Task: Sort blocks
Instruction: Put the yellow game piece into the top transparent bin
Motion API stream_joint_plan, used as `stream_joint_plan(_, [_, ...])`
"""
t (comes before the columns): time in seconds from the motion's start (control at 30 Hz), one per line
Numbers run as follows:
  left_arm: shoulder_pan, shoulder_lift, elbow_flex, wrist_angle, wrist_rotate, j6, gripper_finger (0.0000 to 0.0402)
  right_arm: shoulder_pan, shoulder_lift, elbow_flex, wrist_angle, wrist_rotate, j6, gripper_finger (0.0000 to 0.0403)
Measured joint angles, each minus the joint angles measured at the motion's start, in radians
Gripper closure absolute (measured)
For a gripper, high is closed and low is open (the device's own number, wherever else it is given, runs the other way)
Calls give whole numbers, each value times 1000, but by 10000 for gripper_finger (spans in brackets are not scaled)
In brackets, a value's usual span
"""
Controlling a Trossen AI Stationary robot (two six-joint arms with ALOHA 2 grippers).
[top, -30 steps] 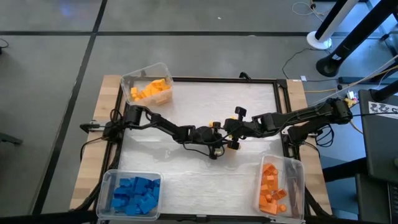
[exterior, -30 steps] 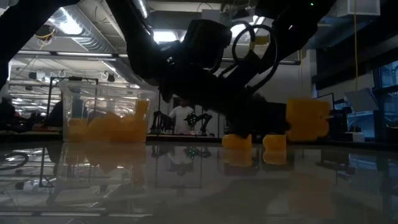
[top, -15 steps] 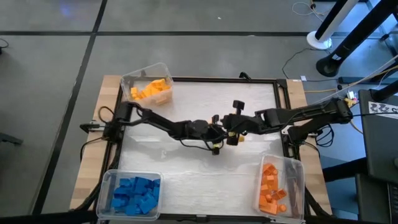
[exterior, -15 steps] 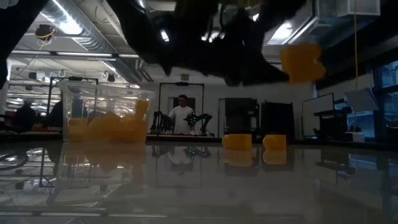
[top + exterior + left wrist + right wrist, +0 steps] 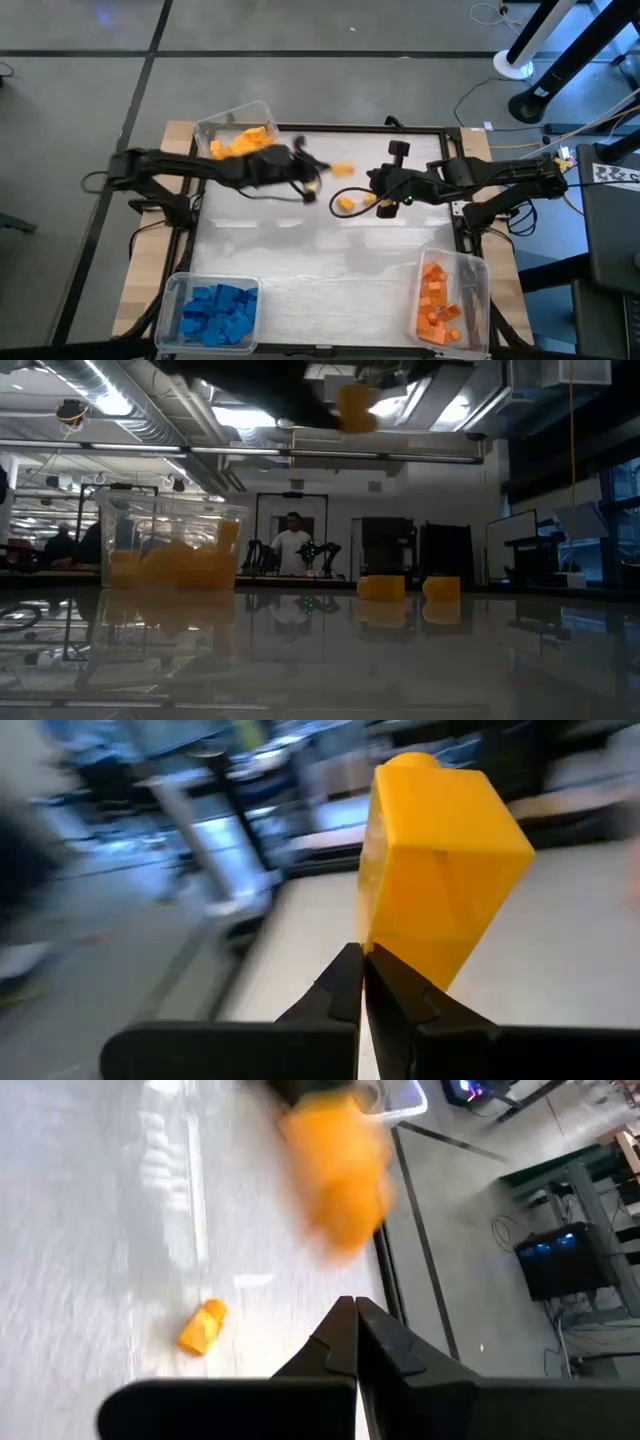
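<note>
My left gripper (image 5: 322, 176) hangs high over the middle of the table, shut on a yellow block (image 5: 440, 870), which also shows in the low view (image 5: 355, 405) and the high view (image 5: 341, 168). My right gripper (image 5: 372, 192) is shut and empty, raised above the table just right of it; its closed fingertips (image 5: 355, 1315) point down at the white mat. Two more yellow blocks (image 5: 381, 588) (image 5: 441, 588) lie flat on the table; one of them (image 5: 347, 203) sits below and between the two grippers. My left gripper pinches the yellow block at its lower edge (image 5: 385, 955), only at the free ends of the two fingers. The rest of the block stands out beyond the fingertips, tilted, with a stud on top. It is lifted well clear of the table.
A clear bin with yellow blocks (image 5: 238, 143) stands at the far left corner, a bin of blue blocks (image 5: 210, 312) at the near left, and a bin of orange blocks (image 5: 450, 300) at the near right. A black frame (image 5: 455, 215) edges the white mat.
My left gripper has risen quickly with the yellow block and swung toward the table's far left, toward the yellow bin. The block has gone from just above the table to high above it. My right gripper has also risen, still shut. The two blocks on the table have stayed put.
</note>
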Motion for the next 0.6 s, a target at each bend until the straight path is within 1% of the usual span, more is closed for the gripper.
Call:
stream_joint_plan(0.07, [36,-98,-18,-95,-87,43,401,0,0,3,-17,7,0,402])
stream_joint_plan(0.17, [101,-232,-46,-230,-222,69,401,0,0,3,-44,7,9,402])
stream_joint_plan(0.27, [179,-351,-59,-415,-309,62,401,0,3,3,-56,7,16,402])
stream_joint_plan(0.37, [260,-434,-60,-631,-390,33,401,0,5,2,-54,6,17,402])
stream_joint_plan(0.47, [347,-489,-60,-807,-429,-12,401,0,4,2,-51,6,19,402])
stream_joint_plan(0.6, [432,-504,-61,-954,-432,-64,400,0,4,2,-48,6,19,402])
